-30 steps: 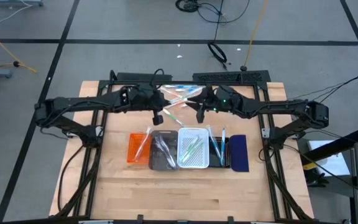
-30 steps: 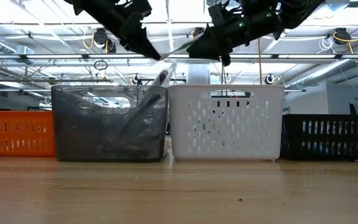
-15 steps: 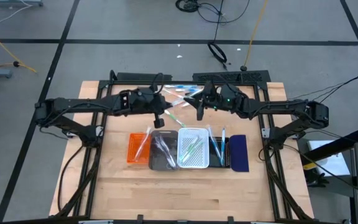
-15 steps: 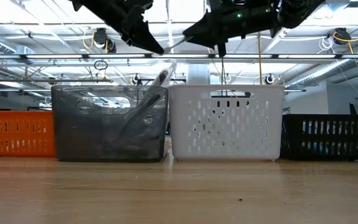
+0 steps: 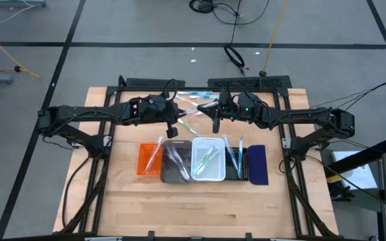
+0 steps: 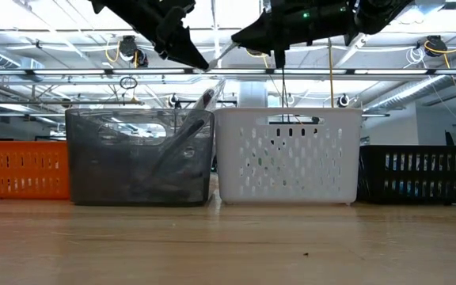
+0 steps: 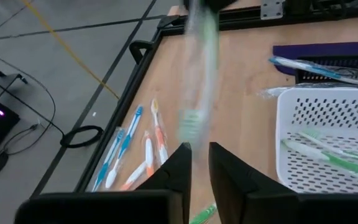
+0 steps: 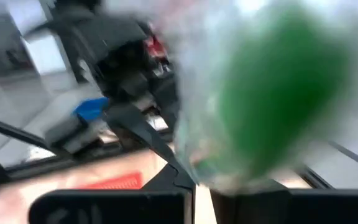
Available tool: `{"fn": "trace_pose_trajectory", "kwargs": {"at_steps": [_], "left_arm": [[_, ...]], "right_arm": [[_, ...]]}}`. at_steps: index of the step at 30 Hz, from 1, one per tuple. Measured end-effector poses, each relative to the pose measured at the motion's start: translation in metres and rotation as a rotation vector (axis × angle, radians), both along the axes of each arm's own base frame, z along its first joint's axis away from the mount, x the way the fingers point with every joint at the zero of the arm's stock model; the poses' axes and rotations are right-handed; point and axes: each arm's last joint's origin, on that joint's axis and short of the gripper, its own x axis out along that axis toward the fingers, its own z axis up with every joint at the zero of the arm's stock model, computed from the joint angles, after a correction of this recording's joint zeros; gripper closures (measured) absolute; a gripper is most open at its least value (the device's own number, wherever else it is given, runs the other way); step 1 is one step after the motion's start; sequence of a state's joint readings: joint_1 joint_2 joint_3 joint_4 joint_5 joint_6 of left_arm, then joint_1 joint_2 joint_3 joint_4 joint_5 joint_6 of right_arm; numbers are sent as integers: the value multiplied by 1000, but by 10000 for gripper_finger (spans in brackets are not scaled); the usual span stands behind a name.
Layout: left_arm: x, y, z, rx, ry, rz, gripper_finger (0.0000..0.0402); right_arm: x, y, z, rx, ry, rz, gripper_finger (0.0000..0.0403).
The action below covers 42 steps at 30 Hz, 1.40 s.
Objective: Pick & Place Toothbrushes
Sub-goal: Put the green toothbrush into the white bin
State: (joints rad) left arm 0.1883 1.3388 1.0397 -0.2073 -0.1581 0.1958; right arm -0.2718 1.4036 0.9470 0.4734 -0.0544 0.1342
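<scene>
A green toothbrush in a clear wrapper (image 5: 190,123) hangs in the air between my two grippers, above the far ends of the grey tray (image 5: 176,163) and the white tray (image 5: 208,161). My left gripper (image 5: 171,128) is opening at one end of it and my right gripper (image 5: 214,125) is shut on the other. In the low view the toothbrush (image 6: 224,54) spans the gap high above the trays. More toothbrushes lie in a loose pile (image 5: 194,100) on the table by its far edge. Others lie inside the trays. At the toothbrush's near end (image 7: 192,124) my left gripper has parted its two fingers, which lie roughly along the stick. The toothbrush is lifted clear and runs away from the fingers toward the other arm. My right gripper (image 8: 202,186) pinches the opposite end (image 8: 247,112) of the wrapped toothbrush. It comes at the stick from the table's right, and the end is clear of the table.
Five trays stand in a row at mid-table: orange (image 5: 149,159), grey, white, black (image 5: 236,161) and navy (image 5: 257,164). The left wrist view shows loose blue and orange toothbrushes (image 7: 132,152) on the wood. Bare table lies toward the near edge.
My right gripper has risen and tipped, carrying its end of the toothbrush higher above the white tray. My left gripper has stayed almost where it was, a little higher. The toothbrush stays stretched between the two grippers.
</scene>
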Motion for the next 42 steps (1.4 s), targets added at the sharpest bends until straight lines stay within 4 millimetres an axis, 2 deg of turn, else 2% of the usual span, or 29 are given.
{"fn": "trace_pose_trajectory", "kwargs": {"at_steps": [6,10,12,18,23,29,34,42], "left_arm": [[0,-1,0,-1,4,-16,316],[-1,-1,-1,4,16,-10,300],[-2,-1,-3,0,39,-8,295],[-5,-2,-8,-14,103,-5,295],[-7,-2,-11,-22,135,-4,295],[-7,-2,-11,-24,137,-2,295],[-7,-2,-11,-25,136,-1,295],[-7,-2,-11,-28,135,1,295]], "right_arm": [[-1,-2,-8,-3,83,-49,391],[-4,3,-13,27,156,29,391],[-6,10,-14,19,206,54,391],[-17,48,-13,-21,327,180,391],[-25,79,-16,-134,446,175,391],[-31,107,-24,-236,550,207,391],[-38,117,-31,-267,645,150,391],[-38,121,-38,-272,690,147,391]]}}
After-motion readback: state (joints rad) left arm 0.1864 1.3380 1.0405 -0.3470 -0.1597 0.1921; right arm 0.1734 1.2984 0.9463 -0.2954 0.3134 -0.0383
